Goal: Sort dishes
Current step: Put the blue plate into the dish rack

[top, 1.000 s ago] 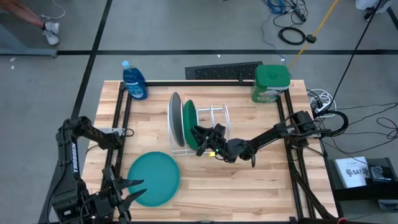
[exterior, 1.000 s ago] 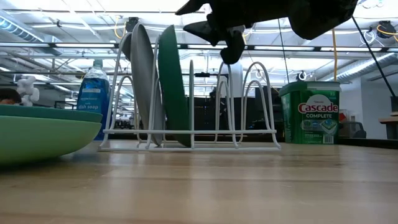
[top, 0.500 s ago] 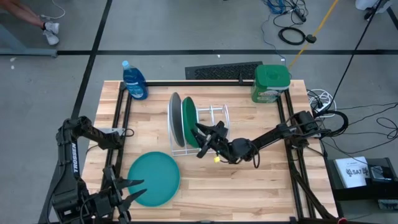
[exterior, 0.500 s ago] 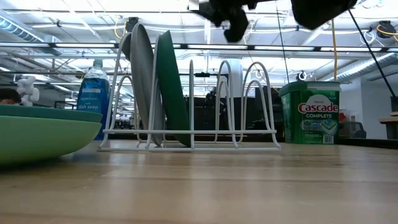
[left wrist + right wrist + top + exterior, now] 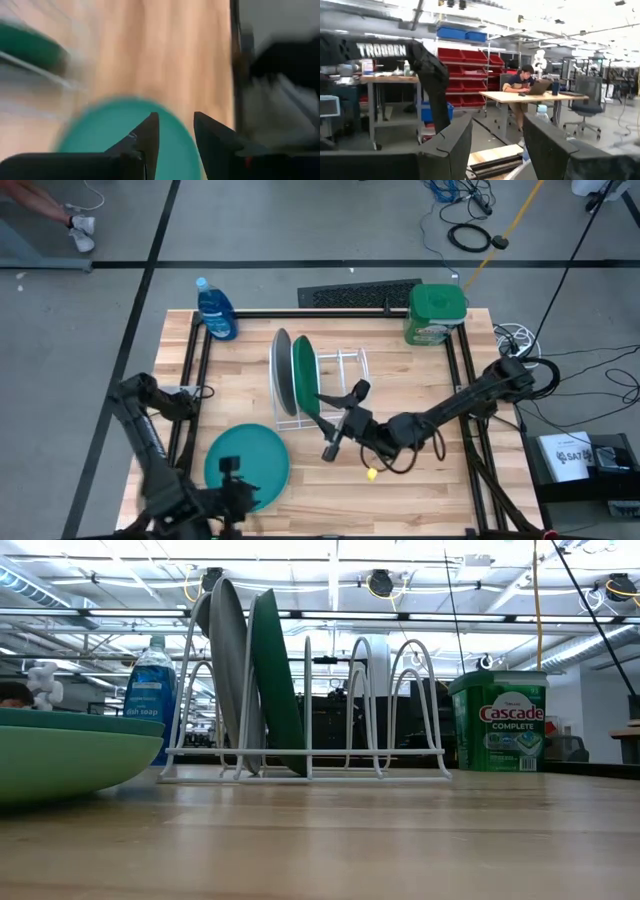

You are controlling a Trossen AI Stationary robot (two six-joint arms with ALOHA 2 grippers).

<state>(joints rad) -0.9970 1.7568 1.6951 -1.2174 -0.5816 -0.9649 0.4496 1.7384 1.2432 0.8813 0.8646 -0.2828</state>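
Nearest the desk's [image 5: 400, 490] front edge, the left pincer [image 5: 232, 480] hangs over the round, smooth teal plate [image 5: 248, 462], fingers parted and empty; the blurred wrist view seems to agree. That plate lies on the bare wood. Mid-desk, bare planks lie under the right pincer [image 5: 340, 420], partly open, gripping nothing. Behind, the grey plate [image 5: 282, 380] and dark green plate [image 5: 305, 376] stand upright in the white wire rack [image 5: 345, 385]
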